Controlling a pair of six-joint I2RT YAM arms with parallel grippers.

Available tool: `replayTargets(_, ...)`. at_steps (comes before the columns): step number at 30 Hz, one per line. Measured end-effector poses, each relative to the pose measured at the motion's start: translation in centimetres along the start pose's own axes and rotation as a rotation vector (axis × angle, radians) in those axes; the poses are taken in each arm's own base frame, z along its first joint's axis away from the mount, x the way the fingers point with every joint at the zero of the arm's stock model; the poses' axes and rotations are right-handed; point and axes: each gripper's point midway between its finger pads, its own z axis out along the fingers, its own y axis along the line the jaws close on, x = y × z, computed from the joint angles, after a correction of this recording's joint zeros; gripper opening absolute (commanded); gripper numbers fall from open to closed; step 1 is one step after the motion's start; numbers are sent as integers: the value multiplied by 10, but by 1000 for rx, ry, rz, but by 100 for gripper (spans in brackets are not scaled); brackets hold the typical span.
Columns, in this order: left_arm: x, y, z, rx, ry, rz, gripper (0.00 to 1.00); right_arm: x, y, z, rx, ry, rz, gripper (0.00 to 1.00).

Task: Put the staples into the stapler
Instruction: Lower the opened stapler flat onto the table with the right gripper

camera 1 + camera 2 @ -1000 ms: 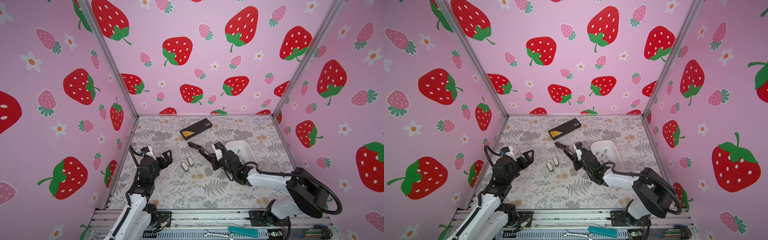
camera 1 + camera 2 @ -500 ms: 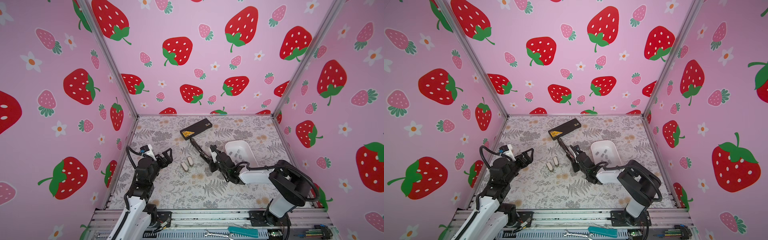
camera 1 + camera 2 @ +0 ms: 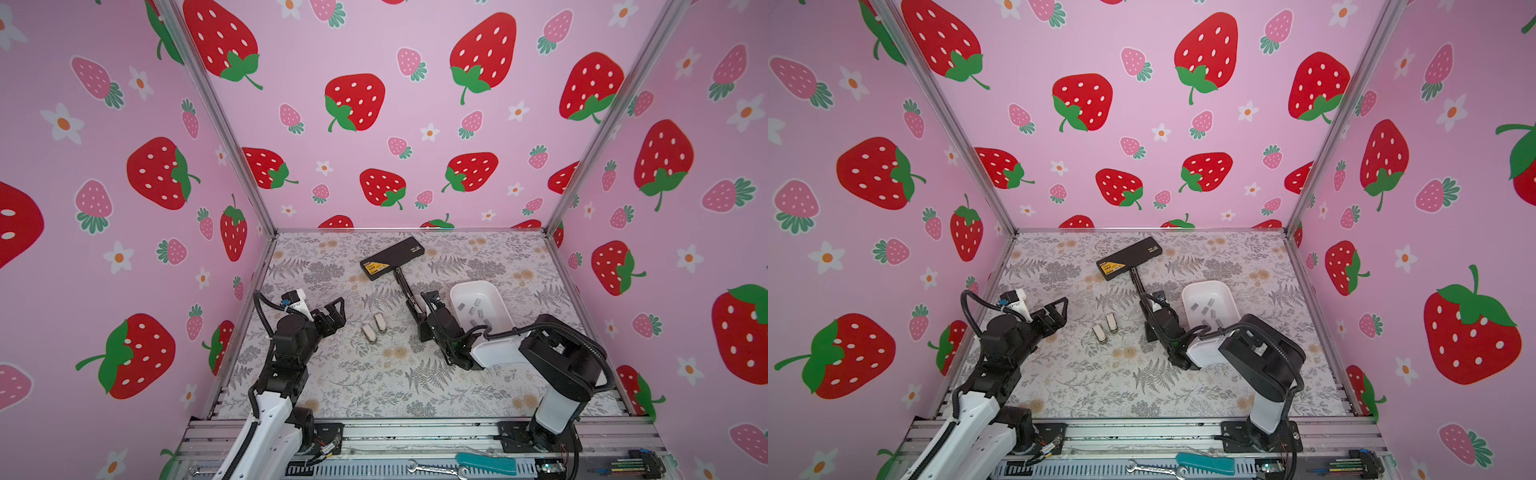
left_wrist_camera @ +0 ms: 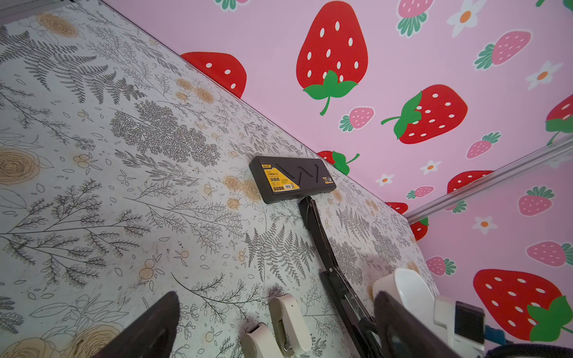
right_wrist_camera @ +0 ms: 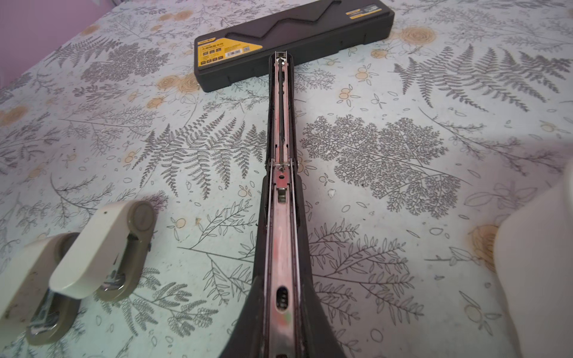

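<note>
Staples (image 3: pixel 471 309) at 3 o'clock of the occupied right gripper (image 3: pixel 419 311)

Floral table (image 3: pixel 374 386) carries everything. Black case (image 3: pixel 392 257) sits at 12 o'clock, back centre. White tray (image 3: pixel 498 306) sits at 3 o'clock of centre, just beside the right arm's wrist. All the staples lie loose in it, several short grey strips, none picked. Black stapler (image 3: pixel 404 286) lies opened flat, long axis 11-to-5 o'clock in both top views. Its tip is at the case's near edge, contact unclear. The rail is bare and faces up in the right wrist view. Right gripper is clamped on the stapler's rear end. Left gripper (image 3: pixel 338 313) is spread wide and empty, off at 9 o'clock, well apart from the stapler. Two small beige staplers (image 3: pixel 380 322) lie between the left gripper and the black stapler, untouched.

Key relation: the tray is near the right gripper, at its 3 o'clock. From the left gripper it is also at 3 o'clock, but beyond the stapler and the right arm. Judgement: right is nearer but busy. Left is free but must cross over the stapler for a strip, then line it up along the 11-to-5 rail.
</note>
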Motion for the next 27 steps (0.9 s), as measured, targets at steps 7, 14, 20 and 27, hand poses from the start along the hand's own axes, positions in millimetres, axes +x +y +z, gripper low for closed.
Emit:
replayTargets(7, 1, 1, 1, -4, 6, -1, 99, -1, -1, 3, 18, 4, 4, 19)
replayTargets(14, 0, 0, 1, -3, 6, -1, 99, 10, -3, 9, 38, 51, -11, 27)
replayTargets(20, 1, 1, 2, -5, 9, -1, 99, 18, -6, 10, 48, 81, -16, 31)
replayTargets(27, 2, 1, 3, -8, 14, 1, 99, 16, -7, 11, 70, 93, -12, 38)
